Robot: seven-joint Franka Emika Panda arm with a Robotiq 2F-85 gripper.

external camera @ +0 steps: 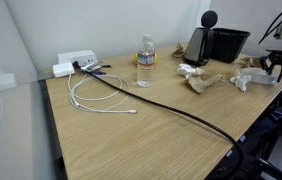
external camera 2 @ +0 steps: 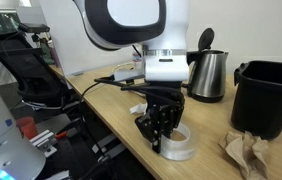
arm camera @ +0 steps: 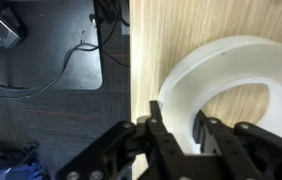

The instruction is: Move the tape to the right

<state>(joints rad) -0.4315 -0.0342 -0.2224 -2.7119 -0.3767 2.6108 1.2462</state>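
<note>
1. Wide, flat ring of whitish translucent tape (arm camera: 221,60) lies flat on the light wooden table (arm camera: 151,40), directly under the black two-finger gripper (arm camera: 189,138). An exterior view agrees: gripper (external camera 2: 161,142) points straight down, tape (external camera 2: 181,150) at its tips.
2. Gripper set narrow, straddling the ring's wall. One finger (arm camera: 163,135) sits outside the ring and the other in the hole, with the wall pinched between them.
3. Edges: in the wrist view the table edge runs just left of the tape, with dark floor beyond it.
4. Room: in an exterior view there is bare wood right of the tape, then crumpled beige paper (external camera 2: 246,152) near. A black plastic bin (external camera 2: 271,95) and a metal kettle (external camera 2: 209,75) stand farther back.
5. Tape look: milky, smooth and low. Large hole, with wood grain showing through it.
</note>
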